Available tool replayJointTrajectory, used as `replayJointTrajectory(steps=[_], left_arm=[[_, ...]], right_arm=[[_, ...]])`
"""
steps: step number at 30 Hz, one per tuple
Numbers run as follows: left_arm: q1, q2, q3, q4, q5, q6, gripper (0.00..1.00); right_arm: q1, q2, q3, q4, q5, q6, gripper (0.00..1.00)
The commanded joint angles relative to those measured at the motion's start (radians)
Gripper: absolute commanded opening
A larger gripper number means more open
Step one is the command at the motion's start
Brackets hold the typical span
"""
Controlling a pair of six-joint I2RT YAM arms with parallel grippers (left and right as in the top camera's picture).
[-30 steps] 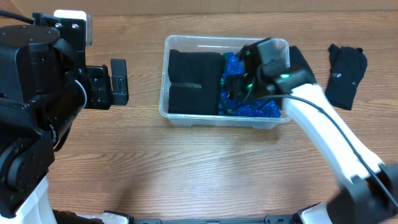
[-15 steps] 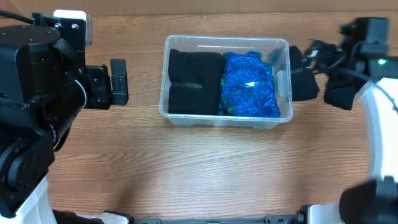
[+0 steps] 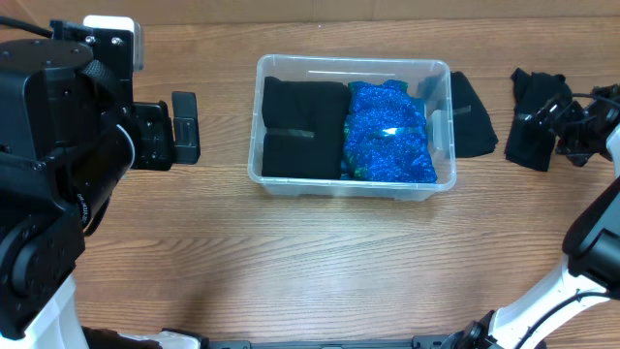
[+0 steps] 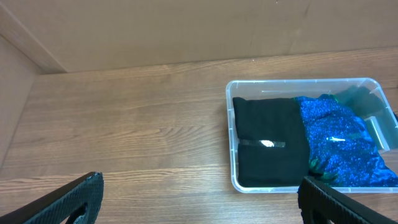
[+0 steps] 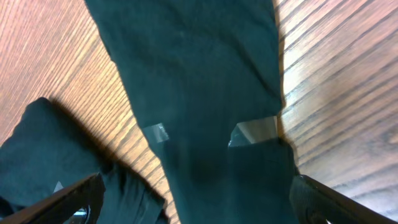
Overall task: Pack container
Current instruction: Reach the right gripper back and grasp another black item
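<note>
The right gripper (image 5: 198, 202) hangs spread wide. Its fingertips sit at the lower corners of its wrist view and it grasps nothing. Directly beneath it a loose black garment (image 5: 199, 87) lies flat on the wooden table (image 5: 336, 74). This looks like a line-up for a pick, with the jaws straddling the cloth so that a descent and a squeeze could gather it. Two small silvery strips (image 5: 254, 129) show on the fabric.

Further out, a second black garment (image 3: 471, 116) lies outside the container (image 3: 354, 64), just beside its right wall and probably waiting its turn. The container sits mid-table, well apart from the right gripper. It holds folded black cloth (image 3: 302, 126) in its left half and blue sparkly fabric (image 3: 387, 131) in its right. The two are laid side by side, which seems meant to use the floor of the bin evenly.

The left gripper (image 4: 205, 202) is likewise spread and empty. It is parked to the left of the container, likely to keep out of the way.

The right wrist view shows the jaw spread and the cloth's surface, but not the container. The overhead view shows the whole layout, though the right gripper at the frame's edge is too small there to read its jaws. The left wrist view shows the container and its contents, but not the right gripper.
</note>
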Motion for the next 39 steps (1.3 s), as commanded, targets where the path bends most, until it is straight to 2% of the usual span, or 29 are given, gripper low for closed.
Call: replayJointTrajectory(steps=[1, 5, 7, 9, 12, 17, 18, 24, 28, 34, 39], left_arm=[[0.006, -0.001, -0.003, 0.002, -0.014, 0.019, 1.00], [0.006, -0.001, -0.003, 0.002, -0.014, 0.019, 1.00], [0.006, -0.001, -0.003, 0.002, -0.014, 0.019, 1.00], [0.006, -0.001, -0.003, 0.002, -0.014, 0.019, 1.00], [0.006, -0.001, -0.003, 0.002, -0.014, 0.019, 1.00], [0.006, -0.001, -0.003, 0.002, -0.014, 0.019, 1.00], [0.006, -0.001, -0.003, 0.002, -0.014, 0.019, 1.00], [0.006, -0.001, -0.003, 0.002, -0.014, 0.019, 1.00], [0.006, -0.001, -0.003, 0.002, -0.014, 0.019, 1.00], [0.006, -0.001, -0.003, 0.002, -0.014, 0.019, 1.00], [0.006, -0.001, -0.003, 0.002, -0.014, 0.019, 1.00]], right_arm=[[-0.003, 0.058, -0.002, 0.039, -0.068, -0.015, 0.99], [0.002, 0.121, -0.003, 0.054, -0.063, -0.015, 0.95], [0.000, 0.149, -0.003, 0.057, -0.069, -0.014, 0.87], [-0.002, 0.166, -0.003, 0.057, -0.092, -0.015, 0.70], [-0.002, 0.157, -0.005, 0.049, -0.106, -0.015, 0.37], [-0.002, 0.092, -0.005, 0.014, -0.123, -0.015, 0.07], [-0.001, 0.064, -0.005, 0.003, -0.123, -0.015, 0.04], [0.023, -0.194, -0.005, -0.086, -0.210, -0.011, 0.04], [0.092, -0.412, -0.005, -0.186, -0.269, -0.011, 0.04], [0.280, -0.671, -0.005, -0.285, -0.337, -0.011, 0.04], [0.460, -0.743, -0.005, -0.311, -0.336, 0.012, 0.04]])
